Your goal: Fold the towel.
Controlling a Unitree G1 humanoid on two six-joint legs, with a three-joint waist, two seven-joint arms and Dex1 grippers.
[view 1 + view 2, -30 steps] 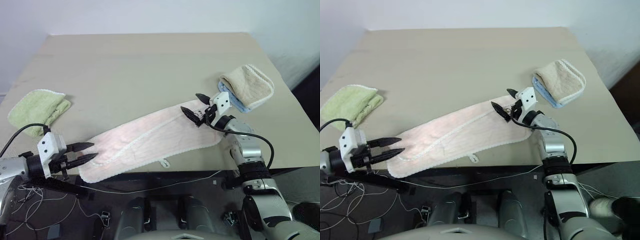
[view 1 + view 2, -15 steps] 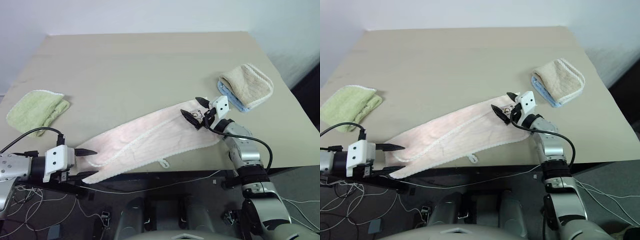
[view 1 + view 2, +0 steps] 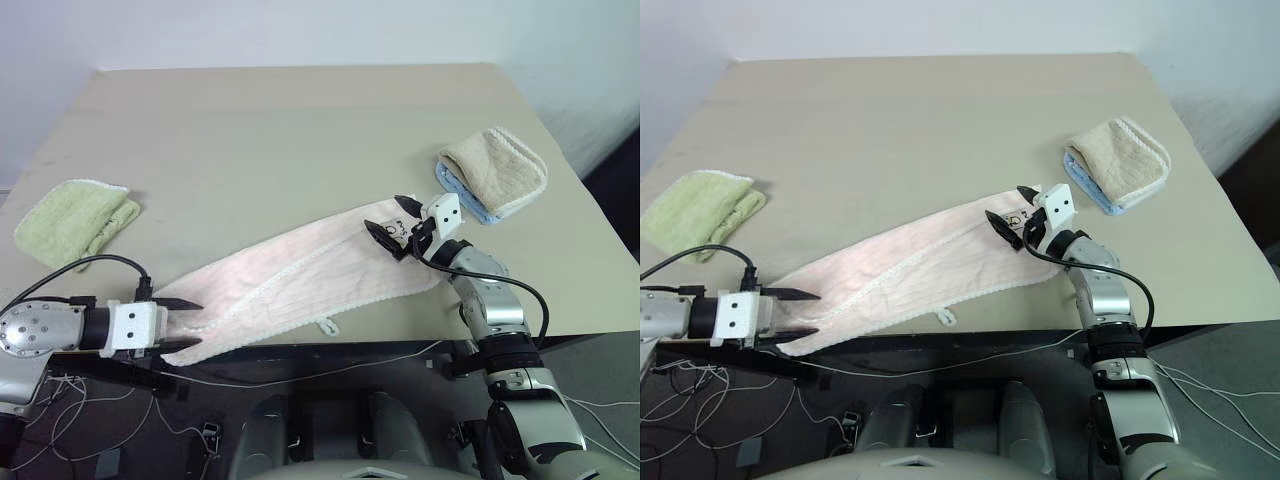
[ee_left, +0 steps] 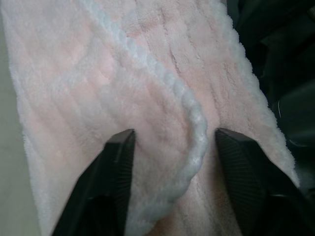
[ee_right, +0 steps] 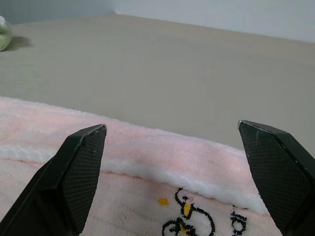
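Already folded lengthwise: the towel [image 3: 300,275] lies long on the desk [image 3: 300,130]; left gripper [image 3: 186,324] straddles its near end, not pinching; right gripper [image 3: 391,216] gapes wide, empty, over its far end.

Table [image 3: 300,130] beyond towel [image 3: 300,275] bare; green towel [image 3: 75,220], beige towel [image 3: 497,170] flank.

One pink towel [image 3: 300,270], one green towel [image 3: 75,220], one beige towel [image 3: 497,168], one blue cloth [image 3: 470,203].

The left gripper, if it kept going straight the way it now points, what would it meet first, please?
Most likely the towel. The left gripper has its jaws apart on either side of a raised fold with white edging at the towel's near end, so the cloth lies right ahead. Whether it already touches is hard to tell.
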